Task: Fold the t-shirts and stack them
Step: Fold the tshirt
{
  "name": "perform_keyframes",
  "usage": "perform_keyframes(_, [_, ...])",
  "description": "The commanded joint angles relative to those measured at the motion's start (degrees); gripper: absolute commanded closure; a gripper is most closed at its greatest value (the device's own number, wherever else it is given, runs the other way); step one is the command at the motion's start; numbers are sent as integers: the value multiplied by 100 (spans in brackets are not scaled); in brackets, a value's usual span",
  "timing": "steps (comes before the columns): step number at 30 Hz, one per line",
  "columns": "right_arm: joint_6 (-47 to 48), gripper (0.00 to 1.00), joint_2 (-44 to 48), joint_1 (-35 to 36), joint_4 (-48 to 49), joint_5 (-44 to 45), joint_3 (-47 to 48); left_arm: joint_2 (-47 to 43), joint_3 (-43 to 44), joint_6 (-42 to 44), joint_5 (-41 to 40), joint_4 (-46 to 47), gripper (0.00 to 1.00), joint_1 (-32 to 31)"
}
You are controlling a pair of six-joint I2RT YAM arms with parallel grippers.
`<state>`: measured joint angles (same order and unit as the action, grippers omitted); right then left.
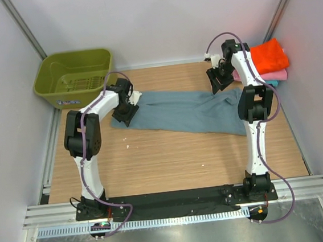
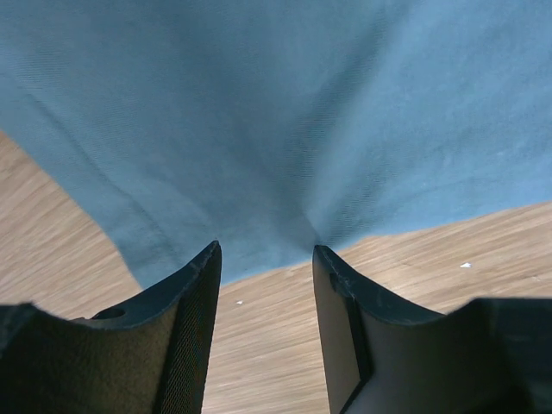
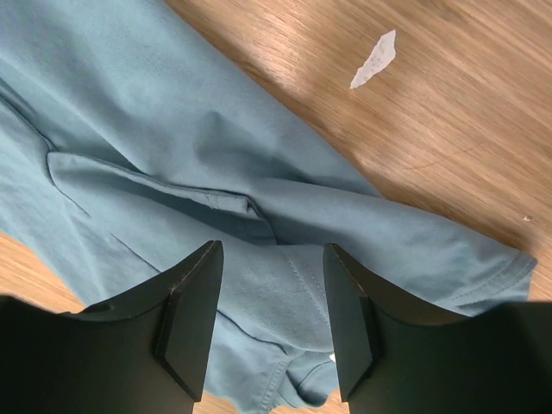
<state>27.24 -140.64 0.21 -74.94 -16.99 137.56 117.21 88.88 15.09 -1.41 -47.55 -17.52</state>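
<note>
1. Pale wood table [image 1: 171, 160] inside white walls carries the job. The blue-grey t-shirt [image 1: 178, 112] lies spread across the middle, running from 9 o'clock to 3 o'clock in the top view. It is flat at its left end and creased and doubled over at its right.
2. Left tool [image 2: 266, 252] sits at the shirt's 9 o'clock edge with its jaws apart and only bare wood between them; the hem lies just past the fingertips. Closing from here would likely catch air or a thin lip of cloth, which could slip free on the lift.
3. Right tool [image 3: 272, 246] hangs over the 3 o'clock end, jaws also apart and gripping nothing, above a sleeve with overlapping folds. A pinch there may take several layers or only the top one, so the fold could come out skewed.
4. If one end lifts and the other does not, the shirt would twist and drag across the wood rather than fold.
5. Folded orange t-shirt [image 1: 269, 55] rests on the pink t-shirt [image 1: 280, 76] at 2 o'clock, near the right tool. A wide swing on that side could push the stack askew.
6. Olive basket [image 1: 74, 78] at 10 o'clock stands apart from the shirt and looks like little threat.
</note>
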Motion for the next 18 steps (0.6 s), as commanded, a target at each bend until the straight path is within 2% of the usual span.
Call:
perform_keyframes(1, [0,44,134,-21,5,-164,87,-5,-125,-138,290,176,52,-41])
perform_keyframes(18, [27,45,-377,313,-65,-217,184,66,-415,-270,510,184,53,-24])
